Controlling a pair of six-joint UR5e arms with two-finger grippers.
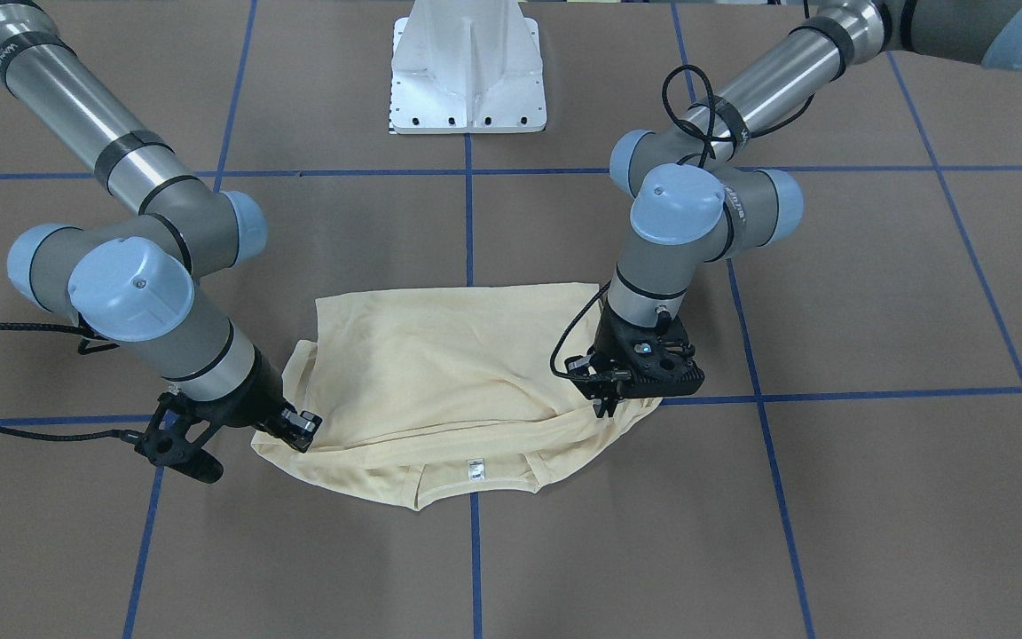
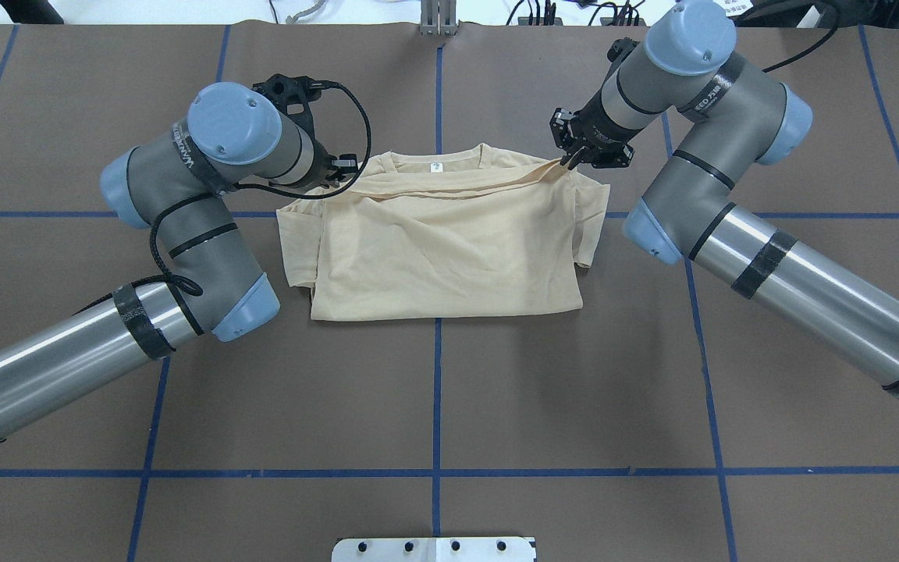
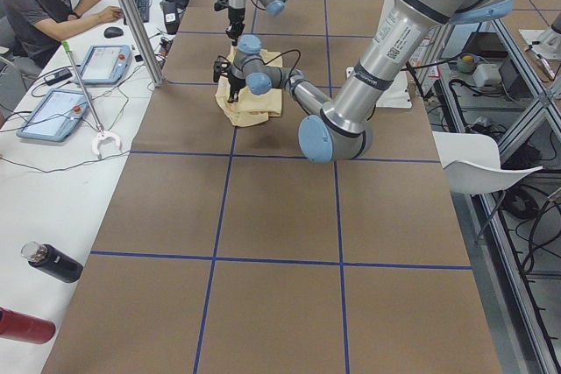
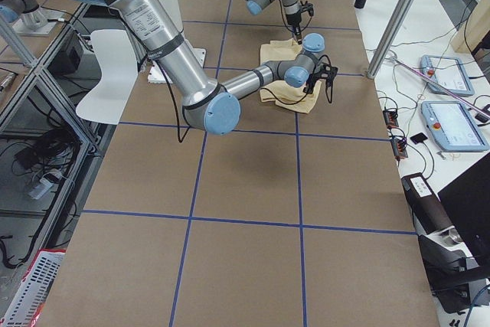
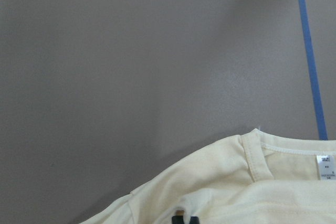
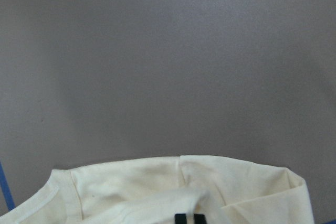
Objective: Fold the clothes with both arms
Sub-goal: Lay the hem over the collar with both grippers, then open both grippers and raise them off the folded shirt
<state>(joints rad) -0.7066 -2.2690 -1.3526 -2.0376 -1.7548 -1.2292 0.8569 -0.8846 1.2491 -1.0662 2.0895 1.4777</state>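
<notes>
The cream-yellow T-shirt (image 2: 442, 250) lies on the brown table, folded over on itself, with its collar and white neck label (image 2: 435, 166) at the far edge. My left gripper (image 2: 334, 176) is shut on the upper fabric layer at the shirt's left shoulder corner. My right gripper (image 2: 568, 161) is shut on the same layer at the right shoulder corner, with the fabric stretched between them. In the front view the shirt (image 1: 449, 364) has my left gripper (image 1: 604, 404) on the right and my right gripper (image 1: 300, 428) on the left. The print is hidden.
The white pedestal base (image 1: 468, 71) stands at the robot's side of the table. Blue tape lines (image 2: 437, 390) grid the brown surface. An operator (image 3: 44, 6), teach pendants (image 3: 105, 63) and bottles (image 3: 53, 262) are at a side desk beyond a metal post (image 3: 131, 15).
</notes>
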